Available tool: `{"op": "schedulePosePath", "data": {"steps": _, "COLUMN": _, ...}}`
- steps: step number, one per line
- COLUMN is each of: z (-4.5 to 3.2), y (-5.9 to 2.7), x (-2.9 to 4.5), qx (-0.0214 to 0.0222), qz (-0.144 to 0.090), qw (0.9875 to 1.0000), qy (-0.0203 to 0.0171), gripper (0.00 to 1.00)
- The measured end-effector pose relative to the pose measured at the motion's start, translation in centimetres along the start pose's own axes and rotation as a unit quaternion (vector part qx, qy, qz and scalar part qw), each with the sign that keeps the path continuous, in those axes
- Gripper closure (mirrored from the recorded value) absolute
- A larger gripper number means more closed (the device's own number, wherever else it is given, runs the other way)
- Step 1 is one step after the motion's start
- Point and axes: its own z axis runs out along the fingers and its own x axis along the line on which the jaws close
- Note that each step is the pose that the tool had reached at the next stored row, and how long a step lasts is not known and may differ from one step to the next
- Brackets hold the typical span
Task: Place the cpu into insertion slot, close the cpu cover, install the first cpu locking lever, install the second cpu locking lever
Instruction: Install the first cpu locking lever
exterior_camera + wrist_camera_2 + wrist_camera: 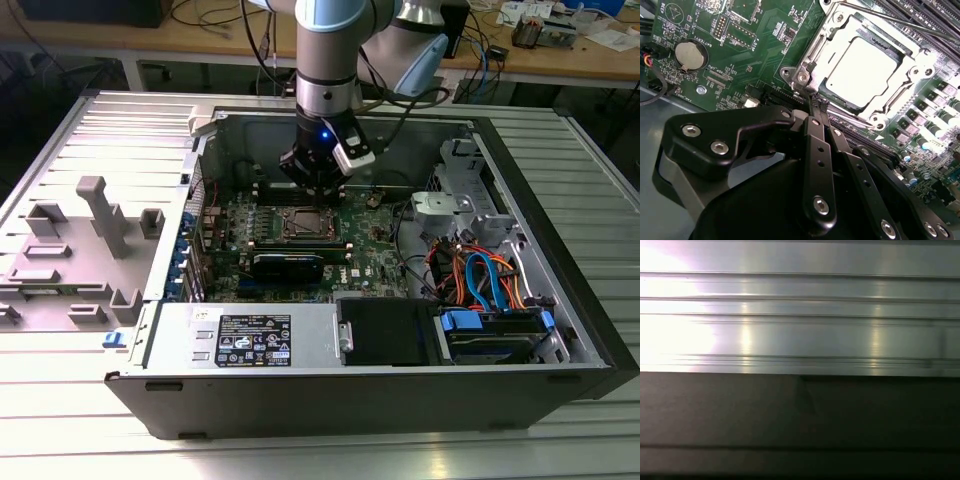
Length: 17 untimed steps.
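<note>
In the second wrist view the silver-tan cpu (863,70) lies flat in the insertion slot (841,101). The silver cpu cover (816,50) is folded down around it as a frame. A thin metal lever rod (900,22) runs along the far side of the socket. My gripper (819,101) is shut, with its black fingertips together just off the socket's near corner. I cannot tell whether they touch a lever. In the exterior view the gripper (318,188) hangs straight down over the socket (300,223) in the open computer case.
Around the socket are the green motherboard (740,30), a coin battery (690,55) and black memory slots (935,10). The case holds a power supply (250,340) in front and drive bays with coloured cables (480,280) on the exterior view's right. A grey fixture (100,215) stands on the ribbed table.
</note>
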Motion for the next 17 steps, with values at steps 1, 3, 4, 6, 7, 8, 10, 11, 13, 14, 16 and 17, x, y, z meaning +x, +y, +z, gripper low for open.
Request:
{"op": "schedulePosePath", "data": {"steps": 1, "z": 0.01, "y": -0.06, "x": 0.0, "qx": 0.0, "qz": 0.0, "qw": 1.0, "qy": 0.0, "gripper": 0.89}}
{"op": "schedulePosePath", "data": {"steps": 3, "z": 0.03, "y": -0.09, "x": 0.01, "qx": -0.0001, "qz": 0.0, "qw": 1.0, "qy": 0.0, "gripper": 0.89}}
{"op": "schedulePosePath", "data": {"steps": 4, "z": 0.04, "y": -0.1, "x": 0.01, "qx": 0.0, "qz": 0.0, "qw": 1.0, "qy": 0.0, "gripper": 0.89}}
{"op": "schedulePosePath", "data": {"steps": 6, "z": 0.1, "y": -0.14, "x": 0.01, "qx": 0.0001, "qz": 0.0, "qw": 1.0, "qy": 0.0, "gripper": 0.89}}
{"op": "schedulePosePath", "data": {"steps": 7, "z": 0.14, "y": -0.15, "x": 0.01, "qx": 0.0001, "qz": 0.0, "qw": 1.0, "qy": 0.0, "gripper": 0.89}}
{"op": "schedulePosePath", "data": {"steps": 8, "z": 0.18, "y": -0.15, "x": 0.01, "qx": 0.0, "qz": 0.0, "qw": 1.0, "qy": 0.0, "gripper": 0.89}}
{"op": "schedulePosePath", "data": {"steps": 10, "z": 0.27, "y": -0.15, "x": 0.02, "qx": 0.0003, "qz": 0.0, "qw": 1.0, "qy": 0.0001, "gripper": 0.89}}
{"op": "schedulePosePath", "data": {"steps": 11, "z": 0.35, "y": -0.15, "x": 0.02, "qx": 0.0002, "qz": 0.0, "qw": 1.0, "qy": 0.0001, "gripper": 0.89}}
{"op": "schedulePosePath", "data": {"steps": 13, "z": 0.44, "y": -0.14, "x": 0.01, "qx": -0.0003, "qz": 0.0, "qw": 1.0, "qy": -0.0001, "gripper": 0.89}}
{"op": "schedulePosePath", "data": {"steps": 14, "z": 0.45, "y": -0.14, "x": 0.02, "qx": -0.0001, "qz": 0.0, "qw": 1.0, "qy": 0.0, "gripper": 0.89}}
{"op": "schedulePosePath", "data": {"steps": 16, "z": 0.46, "y": -0.14, "x": 0.01, "qx": 0.0001, "qz": 0.0, "qw": 1.0, "qy": 0.0001, "gripper": 0.89}}
{"op": "schedulePosePath", "data": {"steps": 17, "z": 0.46, "y": -0.12, "x": 0.01, "qx": 0.0001, "qz": 0.0, "qw": 1.0, "qy": 0.0, "gripper": 0.89}}
